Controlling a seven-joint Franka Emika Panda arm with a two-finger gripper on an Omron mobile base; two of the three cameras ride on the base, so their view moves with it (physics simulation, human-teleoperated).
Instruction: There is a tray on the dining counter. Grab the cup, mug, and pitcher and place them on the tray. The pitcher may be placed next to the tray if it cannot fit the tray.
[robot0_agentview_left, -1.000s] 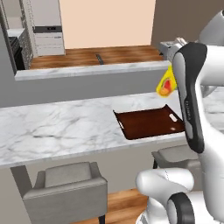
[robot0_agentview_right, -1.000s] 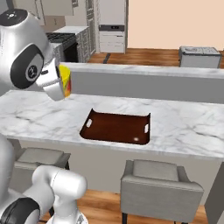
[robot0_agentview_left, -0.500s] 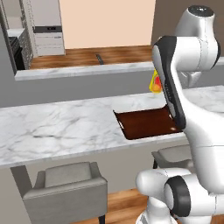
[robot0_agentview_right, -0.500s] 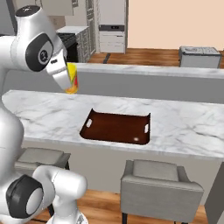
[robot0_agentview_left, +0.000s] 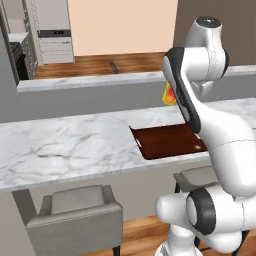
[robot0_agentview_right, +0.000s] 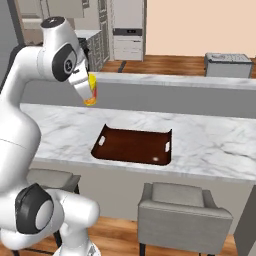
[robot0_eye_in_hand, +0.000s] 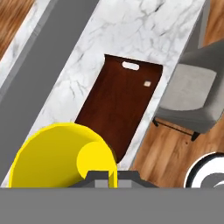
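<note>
My gripper (robot0_agentview_right: 88, 88) is shut on the cup (robot0_agentview_right: 90, 93), a yellow tumbler with a red fruit picture, and holds it tilted in the air over the dining counter (robot0_agentview_right: 55, 127). In the left base view the cup (robot0_agentview_left: 169, 94) shows beside my forearm, above the far edge of the tray (robot0_agentview_left: 167, 141). The dark reddish-brown tray (robot0_agentview_right: 134, 146) lies empty on the marble, lower right of the cup. In the hand view the cup (robot0_eye_in_hand: 57, 155) sits in front of the gripper (robot0_eye_in_hand: 109, 175), with the tray (robot0_eye_in_hand: 118, 103) ahead. The mug and pitcher are out of view.
A raised grey ledge (robot0_agentview_left: 90, 82) runs behind the dining counter (robot0_agentview_left: 65, 145). Grey stools (robot0_agentview_left: 75, 212) (robot0_agentview_right: 182, 215) stand under its near edge. A grey box (robot0_agentview_right: 227, 65) rests on the floor beyond the ledge at the right. Kitchen cabinets stand beyond.
The arm has straightened and reached forward, carrying the cup out over the counter and closer to the tray. The grip on the cup is unchanged.
</note>
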